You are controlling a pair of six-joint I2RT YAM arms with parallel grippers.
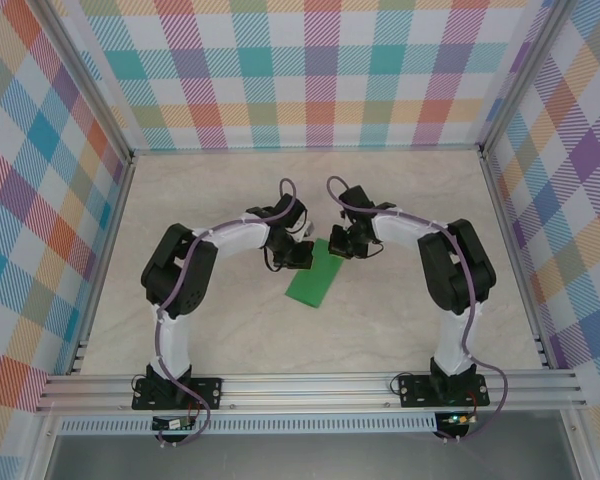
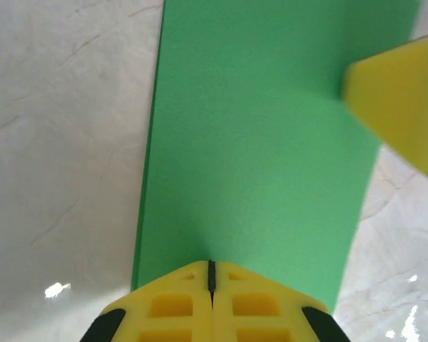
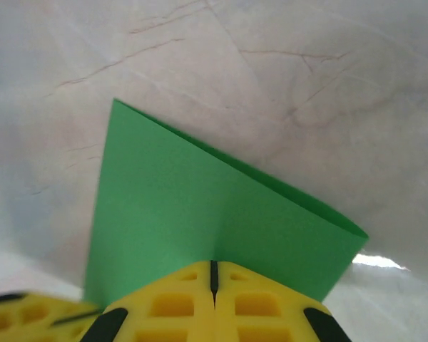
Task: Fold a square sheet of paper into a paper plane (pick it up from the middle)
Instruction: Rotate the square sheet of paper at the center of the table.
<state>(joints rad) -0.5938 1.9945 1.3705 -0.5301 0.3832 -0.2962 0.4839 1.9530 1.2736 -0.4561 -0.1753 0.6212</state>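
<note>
Pinching the square sheet of paper (image 1: 315,280) at its far end, left hand (image 2: 211,265) faces right hand (image 3: 214,265).

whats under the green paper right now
Only the pale marbled table shows around the square sheet of paper, which lies on it, folded narrower. The left tool and right tool sit shut at its far end. Anything beneath it is covered.
</note>
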